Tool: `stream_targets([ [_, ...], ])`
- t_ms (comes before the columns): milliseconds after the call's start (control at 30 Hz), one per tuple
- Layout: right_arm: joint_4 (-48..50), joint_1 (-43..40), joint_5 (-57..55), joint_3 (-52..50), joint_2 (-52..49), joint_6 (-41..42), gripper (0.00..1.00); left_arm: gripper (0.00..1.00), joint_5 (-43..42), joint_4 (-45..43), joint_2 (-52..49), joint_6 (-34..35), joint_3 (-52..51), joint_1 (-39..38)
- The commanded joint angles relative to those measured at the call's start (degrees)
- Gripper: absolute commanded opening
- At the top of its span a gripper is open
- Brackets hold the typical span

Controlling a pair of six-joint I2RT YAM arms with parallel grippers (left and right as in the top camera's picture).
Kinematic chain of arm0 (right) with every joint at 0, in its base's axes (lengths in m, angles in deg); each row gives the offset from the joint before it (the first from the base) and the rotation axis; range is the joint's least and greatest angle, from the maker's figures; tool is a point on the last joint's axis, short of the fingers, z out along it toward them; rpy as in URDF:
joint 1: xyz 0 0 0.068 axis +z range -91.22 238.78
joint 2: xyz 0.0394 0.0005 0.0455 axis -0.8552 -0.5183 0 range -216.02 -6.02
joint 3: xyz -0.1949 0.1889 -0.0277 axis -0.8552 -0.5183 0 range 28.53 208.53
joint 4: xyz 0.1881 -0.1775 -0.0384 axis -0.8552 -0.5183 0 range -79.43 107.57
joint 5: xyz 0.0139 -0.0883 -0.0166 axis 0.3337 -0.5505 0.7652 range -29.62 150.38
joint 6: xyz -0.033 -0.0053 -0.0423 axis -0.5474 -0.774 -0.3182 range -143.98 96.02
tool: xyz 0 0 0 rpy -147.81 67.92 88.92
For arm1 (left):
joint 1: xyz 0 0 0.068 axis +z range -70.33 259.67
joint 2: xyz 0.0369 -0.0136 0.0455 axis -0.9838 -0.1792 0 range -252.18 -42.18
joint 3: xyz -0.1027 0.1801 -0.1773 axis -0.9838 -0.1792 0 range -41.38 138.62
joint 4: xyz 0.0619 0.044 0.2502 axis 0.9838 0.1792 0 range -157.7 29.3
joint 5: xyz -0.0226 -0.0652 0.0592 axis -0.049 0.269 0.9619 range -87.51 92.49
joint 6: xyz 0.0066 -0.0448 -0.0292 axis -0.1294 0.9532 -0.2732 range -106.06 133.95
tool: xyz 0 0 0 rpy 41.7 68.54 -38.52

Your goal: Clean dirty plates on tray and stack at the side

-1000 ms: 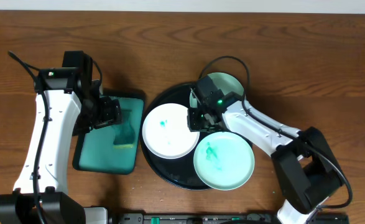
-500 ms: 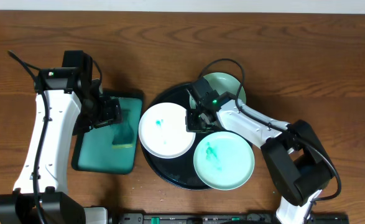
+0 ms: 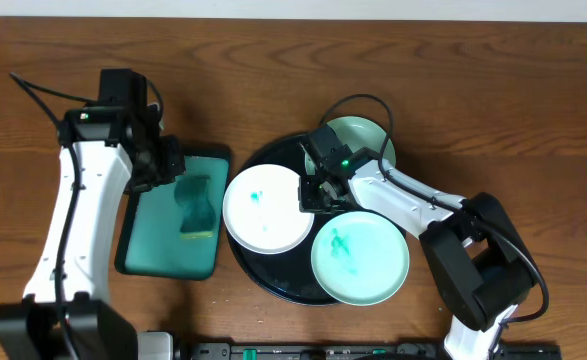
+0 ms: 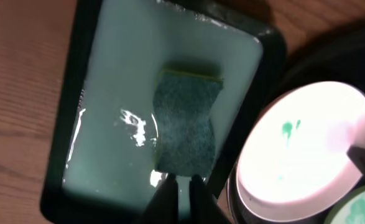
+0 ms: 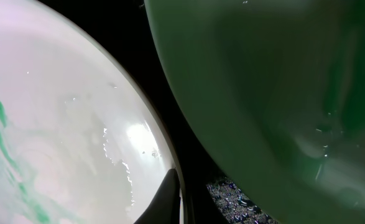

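R fingers (image 5: pixel 168 198) clamped on white plate (image 3: pixel 265 208) rim, L fingers (image 4: pixel 165 198) empty above sponge (image 4: pixel 188 127). Hold plate steady w/ R, grab sponge, press flat across teal smear (image 4: pixel 289 129).

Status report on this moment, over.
Left gripper nearly shut above sponge, holding nothing. Right gripper shut on rim of smeared white plate, on black tray. Smeared mint-green plate crowds alongside.

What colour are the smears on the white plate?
Teal-green, on the white plate; clearest in the right wrist view.

Three plates (image 3: pixel 266 209) crowd the tray (image 3: pixel 273 275), leaving narrow gaps.
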Motion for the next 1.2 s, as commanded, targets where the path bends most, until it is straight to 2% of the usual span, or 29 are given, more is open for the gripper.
stream_targets([
  [0, -0.6, 1.2, 0.1, -0.5, -3.2, 0.9, 0.01, 0.28, 0.3, 0.2, -5.1, -0.1, -0.7, 0.2],
  [67, -0.6, 1.2, 0.1, -0.5, -3.2, 0.9, 0.01, 0.42, -0.2, 0.2, -7.8, -0.5, -0.7, 0.2],
  [100, -0.6, 1.2, 0.1, -0.5, -3.2, 0.9, 0.01, 0.44, -1.3, 0.2, -9.3, -1.4, -0.7, 0.2],
  [133, -0.6, 1.2, 0.1, -0.5, -3.2, 0.9, 0.01, 0.35, -2.2, 0.3, -10.5, -1.9, -0.7, 0.2],
  [167, -0.6, 1.2, 0.1, -0.5, -3.2, 0.9, 0.01, 0.08, -2.3, 0.4, -11.8, -2.0, -0.7, 0.2],
  [333, -0.6, 1.2, 0.1, -0.5, -3.2, 0.5, 0.01, 0.08, -2.3, -2.1, -16.5, -2.0, -3.2, 0.2],
  [400, -0.6, 1.2, 0.1, -0.5, -3.2, 0.5, 0.01, 0.15, -2.3, -4.3, -17.0, -2.0, -5.2, 0.2],
  [467, -0.6, 1.2, 0.1, -0.5, -3.2, 0.5, 0.01, 0.26, -2.3, -6.7, -17.2, -2.0, -7.4, 0.2],
  [667, -0.4, 1.2, 0.1, -0.5, -3.2, 0.5, 0.01, 0.40, -2.5, -10.2, -17.2, -2.0, -10.5, 0.2],
  [800, -0.4, 1.2, 0.1, -0.5, -3.2, 0.5, 0.01, 0.40, -3.1, -10.9, -17.2, -2.3, -10.5, 0.1],
  [967, -0.2, 1.2, 0.1, -0.5, -3.2, 0.5, 0.01, 0.40, -8.0, -11.5, -16.6, -4.2, -10.5, 0.1],
  [1167, 0.0, 1.2, 0.1, -0.5, -3.2, 0.5, 0.01, 0.39, -7.1, -10.8, -9.6, -4.9, -10.5, -0.7],
])
